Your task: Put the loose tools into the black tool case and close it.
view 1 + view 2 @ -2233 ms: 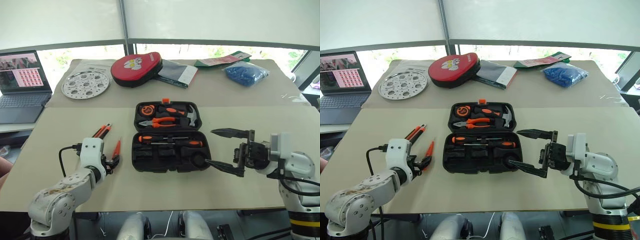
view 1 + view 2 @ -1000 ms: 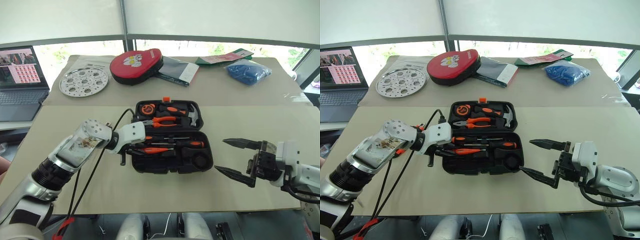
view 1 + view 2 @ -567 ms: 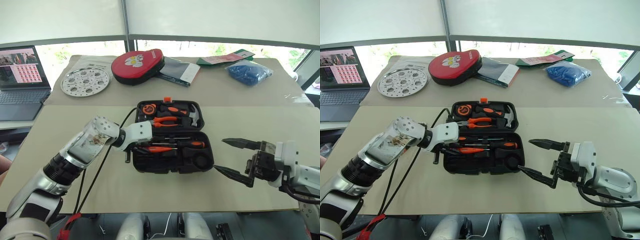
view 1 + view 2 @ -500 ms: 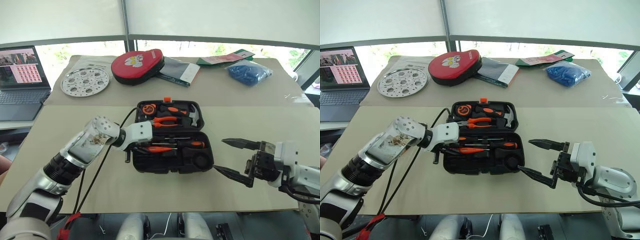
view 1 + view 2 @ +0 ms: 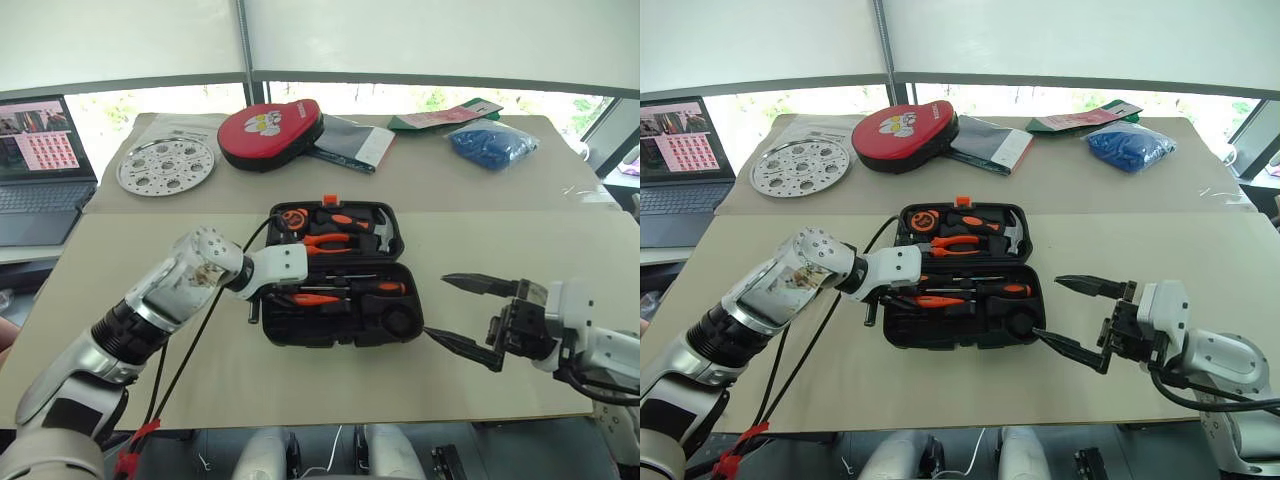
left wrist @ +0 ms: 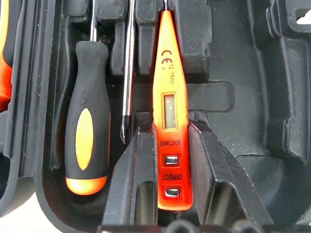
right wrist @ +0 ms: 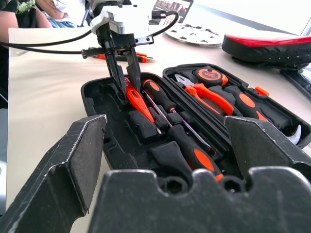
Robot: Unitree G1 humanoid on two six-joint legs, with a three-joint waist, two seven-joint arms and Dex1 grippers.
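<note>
The left gripper (image 6: 172, 160) pinches the tester pen (image 6: 170, 102) by its end; it looks light and slippery. The right gripper (image 5: 470, 318) is wide open.

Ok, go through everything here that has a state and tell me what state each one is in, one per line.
black tool case: open, both halves flat on the table.
tester pen: gripped, lying in the case's near half.
left gripper: shut on the tester pen.
right gripper: open, holding nothing.
two screwdrivers: seated in the case.
red oval case: closed.
laptop: open, screen lit.
</note>
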